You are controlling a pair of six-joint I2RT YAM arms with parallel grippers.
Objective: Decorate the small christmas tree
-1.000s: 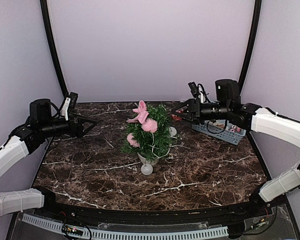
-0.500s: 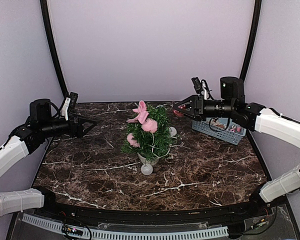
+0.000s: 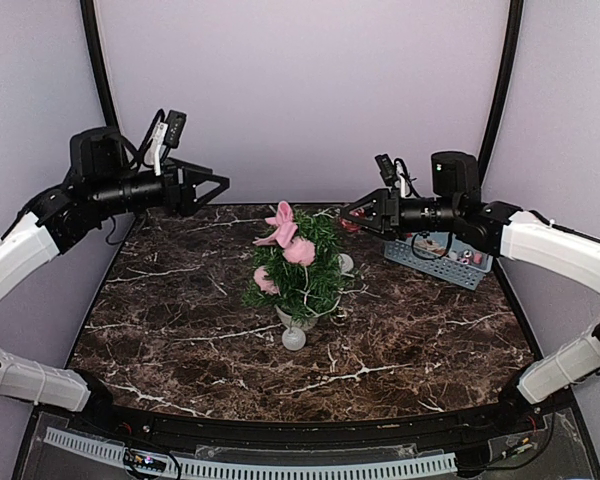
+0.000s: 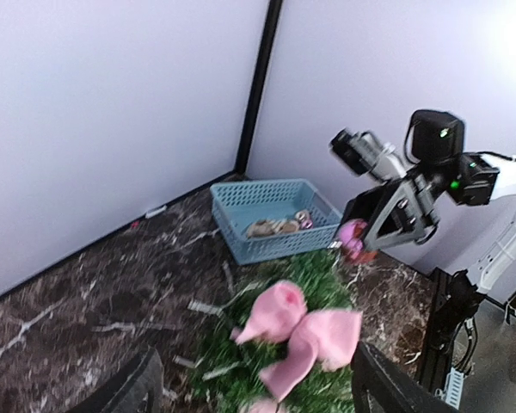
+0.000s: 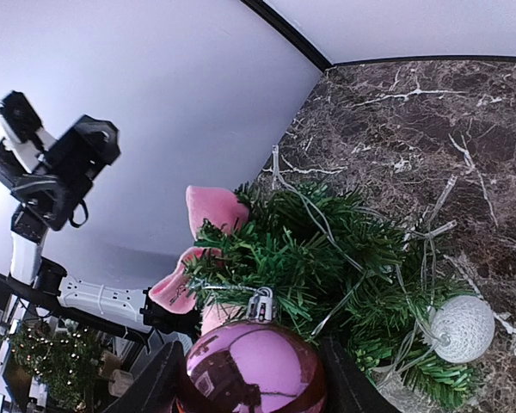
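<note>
The small christmas tree (image 3: 302, 268) stands mid-table in a white pot, with a pink bow (image 3: 282, 226) on top, pink ornaments and a string of white balls (image 3: 294, 338). My right gripper (image 3: 350, 216) hovers just right of the treetop, shut on a shiny pink bauble (image 5: 256, 366) whose silver cap and loop point at the branches (image 5: 327, 267). My left gripper (image 3: 218, 186) hangs open and empty, high up at the back left of the tree. In its wrist view the bow (image 4: 301, 327) lies between its fingertips (image 4: 136, 389).
A blue basket (image 3: 442, 260) with several small ornaments sits at the back right of the table, behind my right arm. It also shows beyond the tree (image 4: 322, 274) as the basket (image 4: 271, 215) in the left wrist view. Purple walls close in the back and sides.
My left arm has lifted and swung right toward the tree, still open. My right gripper has drifted slightly with the bauble and sits beside the treetop.
</note>
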